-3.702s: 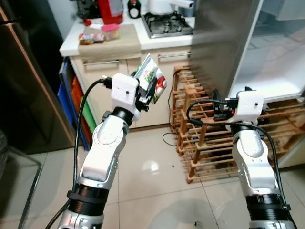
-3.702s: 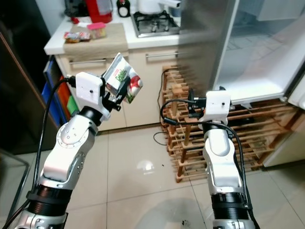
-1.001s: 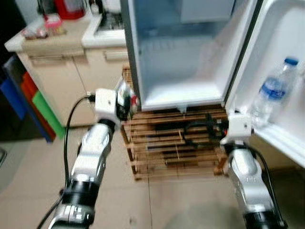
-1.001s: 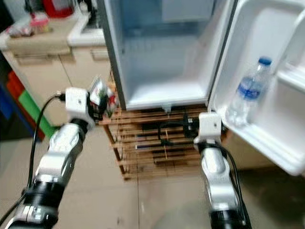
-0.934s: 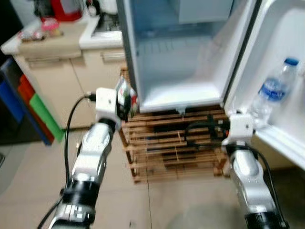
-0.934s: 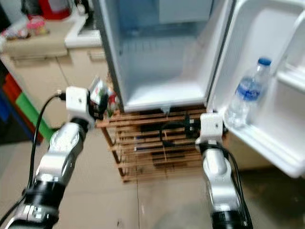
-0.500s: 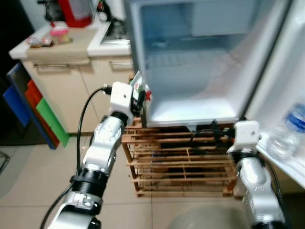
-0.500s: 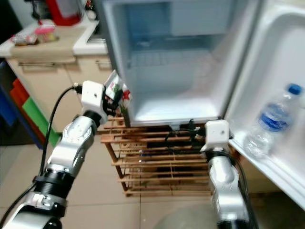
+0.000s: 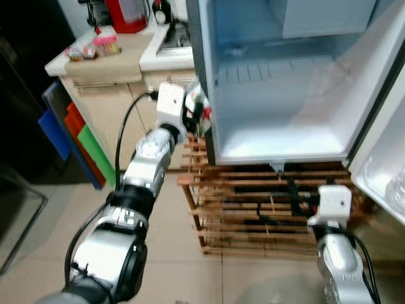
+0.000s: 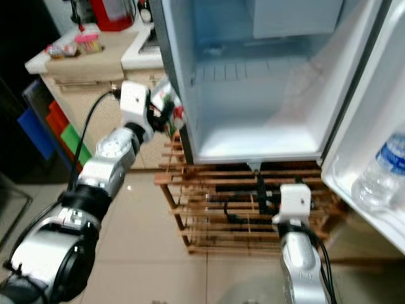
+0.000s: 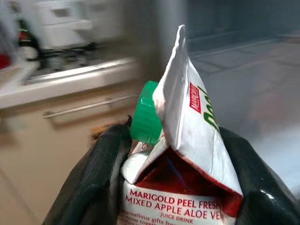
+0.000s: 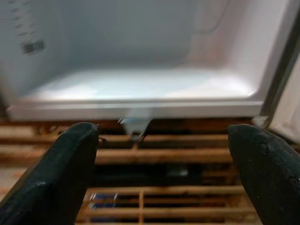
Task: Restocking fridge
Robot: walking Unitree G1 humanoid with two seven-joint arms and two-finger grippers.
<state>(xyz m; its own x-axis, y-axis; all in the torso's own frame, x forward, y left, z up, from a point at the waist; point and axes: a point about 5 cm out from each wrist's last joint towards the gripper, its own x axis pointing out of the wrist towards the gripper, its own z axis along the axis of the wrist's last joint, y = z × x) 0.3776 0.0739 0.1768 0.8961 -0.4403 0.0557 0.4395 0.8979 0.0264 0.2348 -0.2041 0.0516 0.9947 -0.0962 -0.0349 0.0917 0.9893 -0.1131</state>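
Juice carton (image 11: pixel 187 154) – white, green cap, gabled top – clamped between left fingers (image 11: pixel 101 183), right fingers (image 12: pixel 70 173) spread, empty

1. A white and red juice carton (image 11: pixel 187 154) with a green cap (image 11: pixel 145 119) and red lettering, between black fingers (image 11: pixel 96 183).
2. The fridge (image 9: pixel 278 82), pale white-blue inside.
3. A light-brown wooden rack (image 9: pixel 253 209) beneath.
4. A clear water bottle (image 10: pixel 383 174) with a blue label.
5. Blue, red and green panels (image 9: pixel 73 136) beside cream cabinets (image 9: pixel 111 104).
6. A red appliance (image 9: pixel 126 12) on the counter.
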